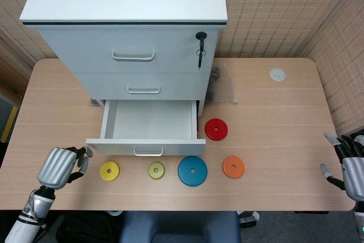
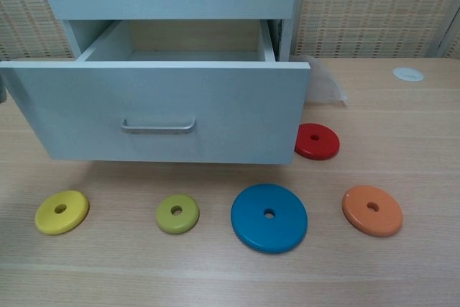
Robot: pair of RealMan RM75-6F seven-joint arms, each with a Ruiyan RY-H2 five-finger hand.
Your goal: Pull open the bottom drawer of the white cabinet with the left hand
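The drawer [image 1: 149, 124] stands pulled out, so I park my left robot hand [image 1: 58, 167] beside it, fingers curled on nothing.

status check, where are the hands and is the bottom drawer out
Left hand off the handle, fingers curled, holding nothing. Right hand idle at table edge, open. Bottom drawer pulled open, looks empty. Nothing blocking it.

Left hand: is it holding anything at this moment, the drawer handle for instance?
No. The left hand is held above the table left of the open bottom drawer, fingers curled, clear of the handle. It holds nothing.
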